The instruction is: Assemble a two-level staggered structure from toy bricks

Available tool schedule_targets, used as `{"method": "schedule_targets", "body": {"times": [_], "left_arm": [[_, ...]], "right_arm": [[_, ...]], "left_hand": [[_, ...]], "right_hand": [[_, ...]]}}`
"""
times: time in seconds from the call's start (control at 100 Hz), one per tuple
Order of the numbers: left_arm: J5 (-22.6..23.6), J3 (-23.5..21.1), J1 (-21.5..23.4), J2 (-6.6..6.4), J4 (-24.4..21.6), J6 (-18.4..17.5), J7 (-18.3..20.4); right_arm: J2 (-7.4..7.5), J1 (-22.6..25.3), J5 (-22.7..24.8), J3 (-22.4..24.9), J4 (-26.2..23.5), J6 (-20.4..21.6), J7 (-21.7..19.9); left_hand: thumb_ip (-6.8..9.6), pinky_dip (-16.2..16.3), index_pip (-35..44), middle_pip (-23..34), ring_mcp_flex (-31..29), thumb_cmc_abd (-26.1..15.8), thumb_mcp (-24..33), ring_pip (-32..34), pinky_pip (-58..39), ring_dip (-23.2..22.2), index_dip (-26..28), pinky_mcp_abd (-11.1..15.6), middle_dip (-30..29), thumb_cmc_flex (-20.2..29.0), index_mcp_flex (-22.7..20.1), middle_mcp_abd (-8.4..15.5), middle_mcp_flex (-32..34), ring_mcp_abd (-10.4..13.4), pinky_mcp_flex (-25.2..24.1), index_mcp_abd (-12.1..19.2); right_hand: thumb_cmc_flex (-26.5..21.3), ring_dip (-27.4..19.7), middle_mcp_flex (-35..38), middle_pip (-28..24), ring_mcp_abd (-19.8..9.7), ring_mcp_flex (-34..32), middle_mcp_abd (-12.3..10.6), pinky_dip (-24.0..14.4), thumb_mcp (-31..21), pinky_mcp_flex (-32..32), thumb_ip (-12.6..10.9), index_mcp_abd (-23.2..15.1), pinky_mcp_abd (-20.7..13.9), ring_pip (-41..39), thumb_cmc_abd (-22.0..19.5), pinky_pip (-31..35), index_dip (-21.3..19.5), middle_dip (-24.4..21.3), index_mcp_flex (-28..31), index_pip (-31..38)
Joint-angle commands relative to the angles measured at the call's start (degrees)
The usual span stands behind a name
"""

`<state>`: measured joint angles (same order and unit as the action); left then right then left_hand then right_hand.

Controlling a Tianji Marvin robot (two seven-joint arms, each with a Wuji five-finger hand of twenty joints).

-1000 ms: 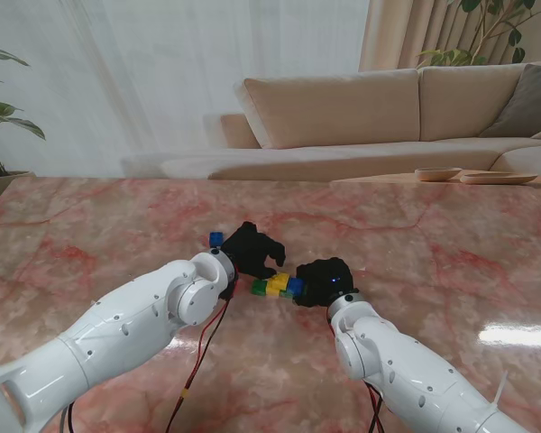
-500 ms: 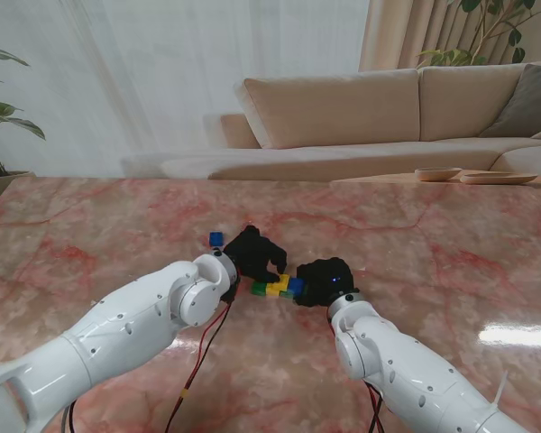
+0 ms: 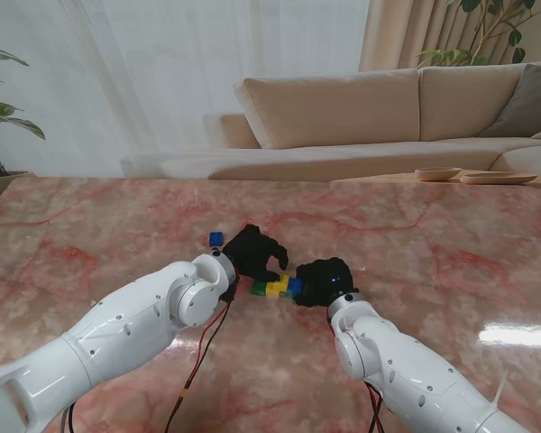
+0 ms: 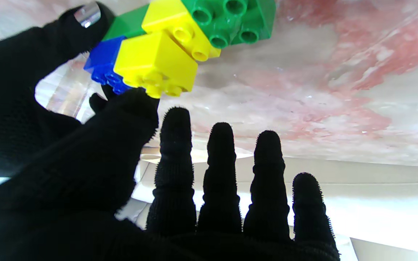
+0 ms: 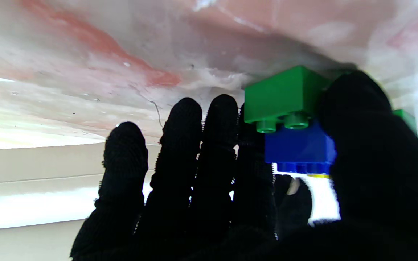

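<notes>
Black-gloved, my left hand (image 3: 252, 252) and right hand (image 3: 325, 280) sit on either side of the small plastic brick stack (image 3: 277, 287) on the pink-veined marble table (image 3: 433, 253). My left thumb (image 4: 129, 112) presses its tip against the studs of the upper yellow plastic brick (image 4: 156, 63), while my other four left fingers (image 4: 221, 159) stand straight and slightly spread, touching nothing. Beside that yellow brick on the thumb side sits the upper blue plastic brick (image 4: 103, 61), with a second yellow brick (image 4: 176, 25) and a green plastic brick (image 4: 234, 18) in the level against the table.

My right thumb (image 5: 361, 123) and my forefinger (image 5: 252, 152) pinch the end of the stack, where the blue brick (image 5: 298, 148) rides on another green plastic brick (image 5: 283, 98). My remaining right fingers are pressed close together beside the forefinger.

One separate small blue plastic brick (image 3: 215, 239) lies on the table just beyond my left hand.
</notes>
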<state>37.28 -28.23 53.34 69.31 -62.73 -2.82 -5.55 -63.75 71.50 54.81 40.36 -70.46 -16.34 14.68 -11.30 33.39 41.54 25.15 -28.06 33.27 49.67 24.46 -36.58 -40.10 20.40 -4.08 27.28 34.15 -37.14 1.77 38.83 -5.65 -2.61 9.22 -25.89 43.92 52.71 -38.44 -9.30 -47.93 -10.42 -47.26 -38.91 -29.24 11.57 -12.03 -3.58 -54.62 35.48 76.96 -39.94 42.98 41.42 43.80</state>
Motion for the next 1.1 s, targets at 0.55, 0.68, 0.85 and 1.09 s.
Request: {"method": "schedule_targets", "body": {"times": [0.55,0.68,0.85,1.09], "left_arm": [[2.19,1.82,-0.51,1.53,2.15,-1.07,-6.09],[2.38,3.07,-1.24,1.83,3.11,0.03,-5.8],[2.29,4.49,-1.99,2.15,4.27,-0.18,-5.4],[2.64,6.12,-2.76,2.12,5.21,-1.12,-4.57]], "right_arm": [[-0.09,0.31,-0.41,-0.2,0.13,-0.03,-1.32],[-0.03,0.38,-0.35,-0.12,-0.01,-0.02,-1.54],[-0.01,0.39,-0.38,-0.08,-0.06,0.02,-1.7],[0.03,0.35,-0.38,-0.18,-0.02,0.13,-1.86]], "left_hand": [[-1.56,8.78,20.01,2.5,-14.56,7.38,-2.95,13.81,-20.07,-12.31,-2.32,-3.65,19.53,6.56,-10.9,1.46,21.27,-2.49,3.02,7.0],[-1.27,9.37,18.61,-0.75,-16.53,7.13,-2.14,14.11,-21.86,-11.82,-3.91,-4.14,18.84,7.36,-12.83,1.02,24.42,-2.59,4.27,6.47],[-1.35,9.51,17.88,-1.61,-17.32,7.68,-2.04,14.32,-22.35,-11.7,-4.92,-4.32,18.66,7.44,-14.23,0.78,25.69,-2.69,4.58,6.13],[-1.59,9.42,17.54,-1.68,-18.42,8.35,-1.73,14.66,-22.44,-11.68,-5.76,-4.58,18.6,7.23,-15.52,0.39,27.1,-2.62,4.73,5.76]], "right_hand": [[-2.79,1.07,1.21,0.18,-0.24,-1.31,-0.78,-0.23,-3.88,0.25,1.56,-5.38,0.69,-0.6,-0.85,1.52,0.31,1.01,2.11,4.97],[-2.81,1.06,1.25,0.2,-0.28,-1.31,-0.81,-0.24,-3.91,0.26,1.61,-5.45,0.71,-0.58,-0.77,1.51,0.37,1.01,2.1,5.02],[-2.88,1.07,1.34,0.2,-0.25,-1.37,-0.82,-0.26,-4.03,0.26,1.67,-5.43,0.78,-0.61,-0.72,1.51,0.43,1.02,2.11,5.17],[-3.16,1.1,1.59,0.13,-0.27,-1.56,-0.83,-0.28,-4.36,0.22,1.75,-5.75,0.8,-0.68,-0.57,1.51,0.52,1.05,2.22,5.47]]}}
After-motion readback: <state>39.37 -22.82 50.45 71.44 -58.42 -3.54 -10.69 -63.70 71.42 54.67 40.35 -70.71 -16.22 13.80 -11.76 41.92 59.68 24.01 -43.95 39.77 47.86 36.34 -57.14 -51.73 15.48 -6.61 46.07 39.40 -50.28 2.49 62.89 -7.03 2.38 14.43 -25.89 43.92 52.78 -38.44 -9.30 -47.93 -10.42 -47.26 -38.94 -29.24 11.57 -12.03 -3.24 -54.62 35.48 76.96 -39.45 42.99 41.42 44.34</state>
